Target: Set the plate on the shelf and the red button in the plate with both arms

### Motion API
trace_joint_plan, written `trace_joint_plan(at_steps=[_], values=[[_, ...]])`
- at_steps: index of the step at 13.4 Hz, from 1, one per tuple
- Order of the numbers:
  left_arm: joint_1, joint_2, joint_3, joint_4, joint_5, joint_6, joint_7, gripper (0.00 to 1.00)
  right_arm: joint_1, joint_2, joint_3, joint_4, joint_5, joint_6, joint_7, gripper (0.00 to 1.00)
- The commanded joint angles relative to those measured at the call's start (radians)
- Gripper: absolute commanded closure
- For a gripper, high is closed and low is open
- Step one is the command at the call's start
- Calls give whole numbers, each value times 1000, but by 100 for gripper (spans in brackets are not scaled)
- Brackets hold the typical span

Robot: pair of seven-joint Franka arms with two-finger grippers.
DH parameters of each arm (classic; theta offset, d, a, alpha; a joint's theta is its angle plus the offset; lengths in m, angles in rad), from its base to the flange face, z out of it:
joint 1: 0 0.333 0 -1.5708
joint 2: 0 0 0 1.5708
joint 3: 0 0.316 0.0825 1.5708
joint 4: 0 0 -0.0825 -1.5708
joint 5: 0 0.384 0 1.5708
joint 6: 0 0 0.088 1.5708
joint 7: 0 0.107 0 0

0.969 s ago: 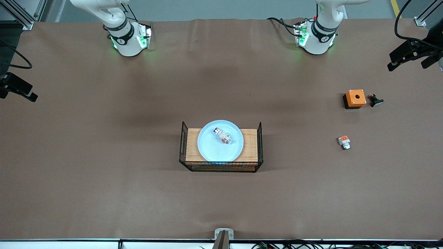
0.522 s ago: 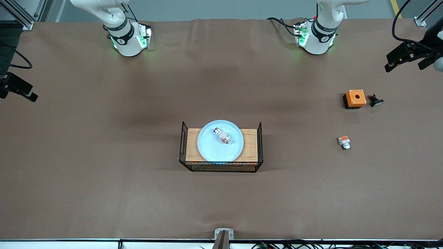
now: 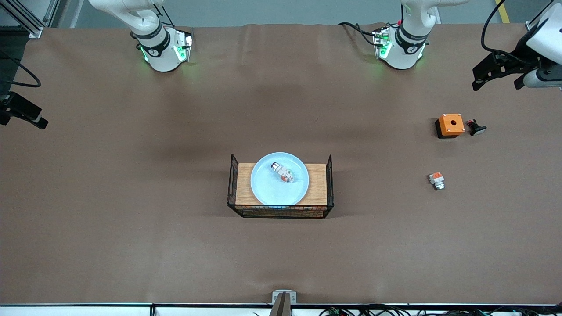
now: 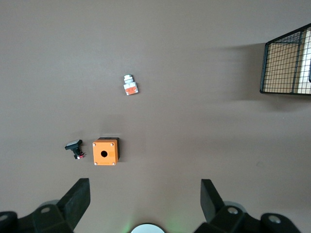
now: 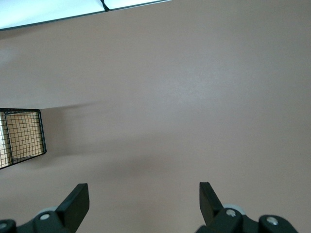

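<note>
The pale blue plate (image 3: 279, 179) rests on a wooden board inside a black wire basket (image 3: 232, 184) at the middle of the table. On the plate lies the red button (image 3: 284, 172), a small white-and-grey part with a red-orange patch. My left gripper (image 3: 498, 80) hangs open and empty over bare table at the left arm's end; the left wrist view shows its fingers spread wide around nothing (image 4: 144, 187). My right gripper (image 3: 19, 115) waits open and empty over the right arm's end of the table, seen likewise in the right wrist view (image 5: 143, 190).
An orange box with a round hole (image 3: 450, 125) and a small black part (image 3: 476, 128) sit at the left arm's end. A stubby white piece with an orange top (image 3: 436, 180) lies nearer the front camera. The basket's wire wall (image 4: 286, 63) shows in both wrist views.
My left gripper has swung in over the table from its edge, toward the middle. The right arm, plate and button have not moved.
</note>
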Motion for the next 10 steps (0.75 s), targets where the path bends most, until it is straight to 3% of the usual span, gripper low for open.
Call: trace_joint_plan(at_steps=[1,10], values=[[1,-24,-1,-23,2,20,11,0,4,7,1,23,-15,-9,11,0],[2,-16,-1,-5,0,17,0,0,4,7,1,23,-15,-9,11,0]])
